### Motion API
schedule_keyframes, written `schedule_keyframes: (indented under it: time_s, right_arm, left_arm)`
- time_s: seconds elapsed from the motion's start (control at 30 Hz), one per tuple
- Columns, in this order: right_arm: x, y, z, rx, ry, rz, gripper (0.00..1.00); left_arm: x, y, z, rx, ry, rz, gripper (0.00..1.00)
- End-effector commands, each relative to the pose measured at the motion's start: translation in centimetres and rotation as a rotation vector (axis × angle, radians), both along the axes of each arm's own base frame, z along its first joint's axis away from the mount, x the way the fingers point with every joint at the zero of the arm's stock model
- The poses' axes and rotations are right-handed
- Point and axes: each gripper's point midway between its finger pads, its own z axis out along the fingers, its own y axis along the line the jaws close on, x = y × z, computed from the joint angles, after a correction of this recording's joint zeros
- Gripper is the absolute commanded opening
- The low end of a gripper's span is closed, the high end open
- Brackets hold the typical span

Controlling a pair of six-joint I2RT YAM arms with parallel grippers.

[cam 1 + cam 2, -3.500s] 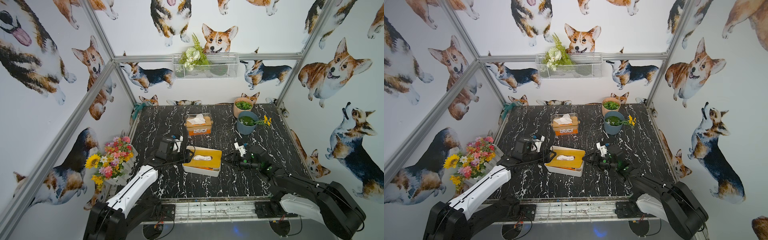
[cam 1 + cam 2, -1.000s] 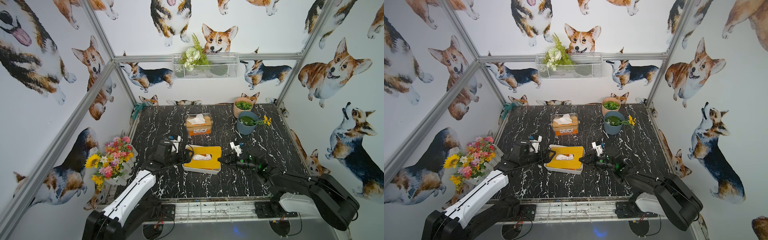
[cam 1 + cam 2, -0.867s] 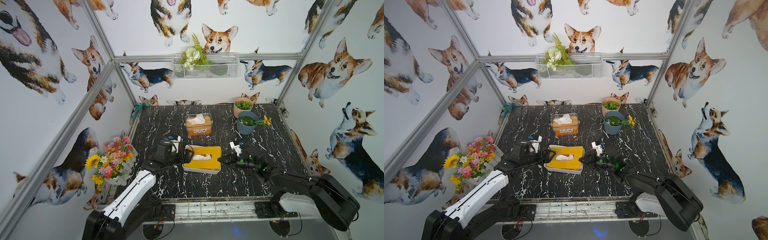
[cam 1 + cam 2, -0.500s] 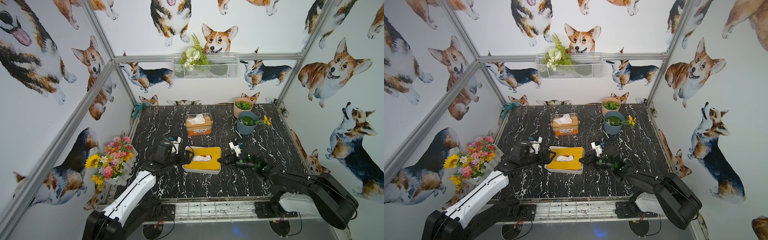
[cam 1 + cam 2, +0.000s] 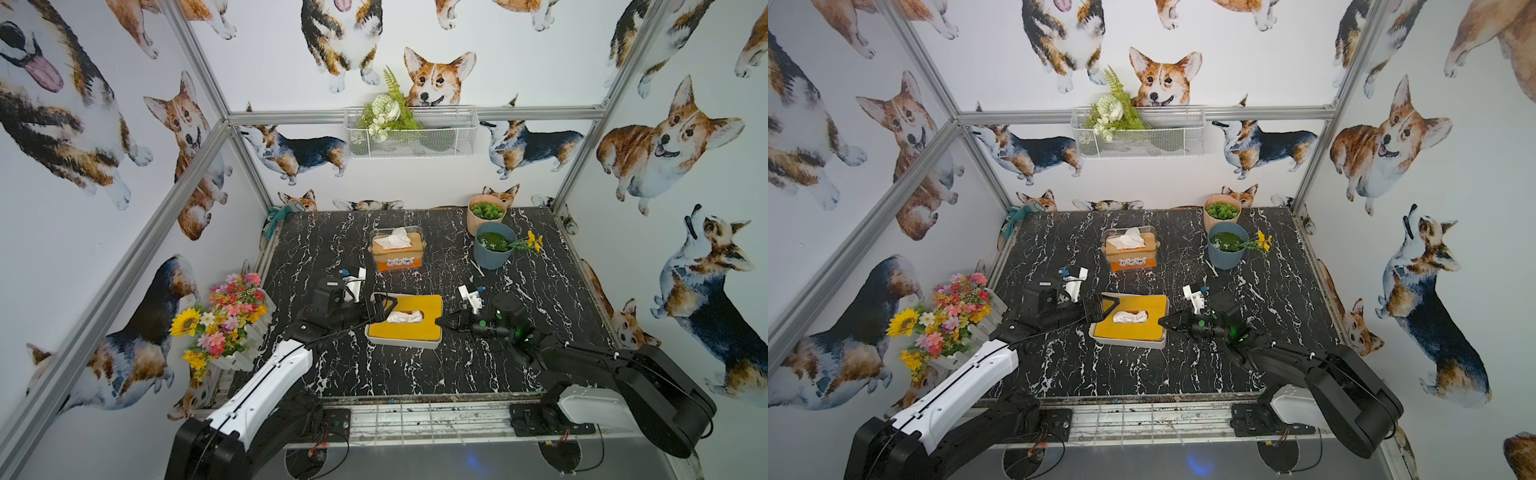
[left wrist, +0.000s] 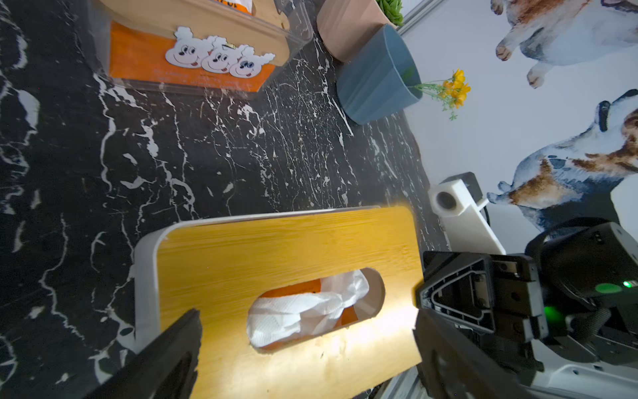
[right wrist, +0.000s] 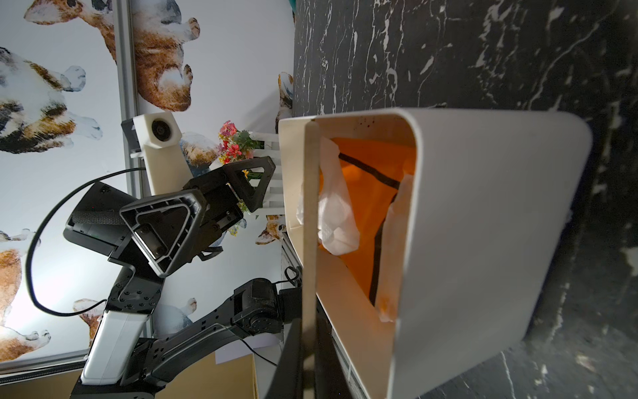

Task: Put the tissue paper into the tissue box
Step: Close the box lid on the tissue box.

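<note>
Top views high front, looking down; 2 wrist views close, share tissue box.

Robot lab cell, aluminium frame, corgi-print walls, marbled tabletop, 2 robot arms

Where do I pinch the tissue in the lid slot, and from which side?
I'd pinch the bunched tissue at its middle, coming down from above with the open left end effector. It lies lengthwise in the oblong slot, ringed by the bamboo lid, so close across the slot's short width.
</note>
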Motion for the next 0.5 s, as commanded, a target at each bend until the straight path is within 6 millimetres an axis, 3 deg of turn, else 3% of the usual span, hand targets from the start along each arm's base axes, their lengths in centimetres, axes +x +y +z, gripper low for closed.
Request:
schedule_keyframes:
  time_s: [0.0,0.47]
  right_arm:
    - [0.0,0.2,1.4,0.037,-0.056,0.011,0.00]
    - [0.0,0.2,3.0,0.068,-0.090,0.011,0.00]
  left_arm:
    - [0.2,-1.0,0.9,-0.080,-0.006,-0.023,1.00]
    - [0.0,-1.0,-2.8,-0.080,0.076,-0.009,1.00]
